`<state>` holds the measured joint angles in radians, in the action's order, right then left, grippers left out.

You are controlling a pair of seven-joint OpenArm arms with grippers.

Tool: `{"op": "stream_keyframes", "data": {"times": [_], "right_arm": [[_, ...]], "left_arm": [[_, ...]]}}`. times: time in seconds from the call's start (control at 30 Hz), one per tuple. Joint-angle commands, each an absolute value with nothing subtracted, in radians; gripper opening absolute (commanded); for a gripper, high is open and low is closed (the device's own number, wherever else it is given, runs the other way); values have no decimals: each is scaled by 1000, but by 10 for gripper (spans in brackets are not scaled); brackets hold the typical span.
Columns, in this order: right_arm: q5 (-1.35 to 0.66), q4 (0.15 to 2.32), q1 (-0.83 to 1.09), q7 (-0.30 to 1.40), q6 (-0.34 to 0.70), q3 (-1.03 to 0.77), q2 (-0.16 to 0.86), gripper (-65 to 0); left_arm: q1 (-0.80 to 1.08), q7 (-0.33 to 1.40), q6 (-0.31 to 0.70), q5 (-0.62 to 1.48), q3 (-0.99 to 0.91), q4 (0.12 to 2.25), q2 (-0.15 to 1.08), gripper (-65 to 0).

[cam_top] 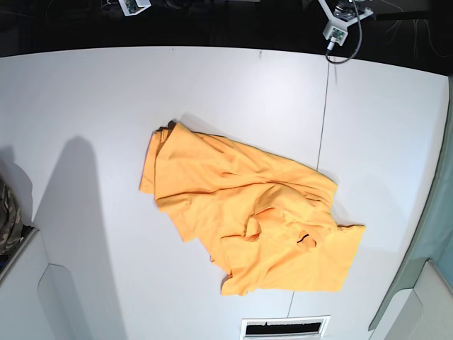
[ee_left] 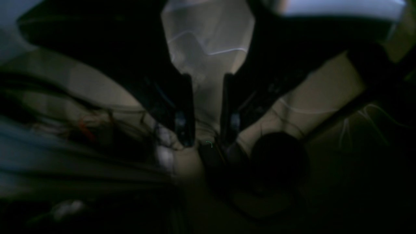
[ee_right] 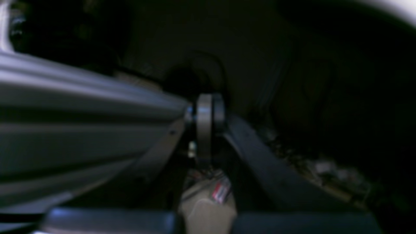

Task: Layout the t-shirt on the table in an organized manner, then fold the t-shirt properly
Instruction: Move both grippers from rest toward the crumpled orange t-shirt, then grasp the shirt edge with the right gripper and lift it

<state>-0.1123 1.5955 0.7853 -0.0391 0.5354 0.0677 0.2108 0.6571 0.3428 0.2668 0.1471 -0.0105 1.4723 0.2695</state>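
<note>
The orange-yellow t-shirt (cam_top: 233, 205) lies crumpled and skewed on the white table (cam_top: 85, 106), partly bunched, with a thin black mark (cam_top: 306, 241) near its lower right. Part of my left arm appears in the base view. In the dim left wrist view my left gripper (ee_left: 208, 130) points at dark clutter, away from the shirt. Its two dark fingers (ee_left: 186, 110) stand apart with nothing between them. The right wrist view is dark and blurred and shows only metal bars and cables, no shirt. My right gripper is shut.
A thin dark seam (cam_top: 322, 142) runs down the table right of the middle. Camouflage cloth (cam_top: 7, 212) sits at the left edge. My left arm's white mount with a cable (cam_top: 340, 28) hangs at the far edge. A slotted vent (cam_top: 285, 327) lies at the near edge.
</note>
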Motion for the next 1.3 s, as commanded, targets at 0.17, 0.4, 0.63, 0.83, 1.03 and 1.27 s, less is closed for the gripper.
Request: {"op": "stream_keyframes", "data": {"times": [0.17,0.4,0.63,0.83,1.03,1.27], "right_arm": [[-150,1894,803,-61,546,58,252,-638],[-205,1942,561,80,457,58,207,-403],[-220,1801,259,229,313,58,110,-374],[-192,1512,36,229,313,58,3,-374],[-157,1225,-125,229,313,58,-53,-304],[-157,1130,-152,229,302,58,-69,-305]], "left_arm": [[749,388,281,253,-129,1801,352,-426],[702,393,280,334,-164,1933,483,-408],[503,378,280,417,-155,1852,564,-390],[223,367,281,461,-60,1581,566,-357],[-42,302,281,460,99,1287,539,-357],[-228,303,290,481,168,1111,430,-357]]}}
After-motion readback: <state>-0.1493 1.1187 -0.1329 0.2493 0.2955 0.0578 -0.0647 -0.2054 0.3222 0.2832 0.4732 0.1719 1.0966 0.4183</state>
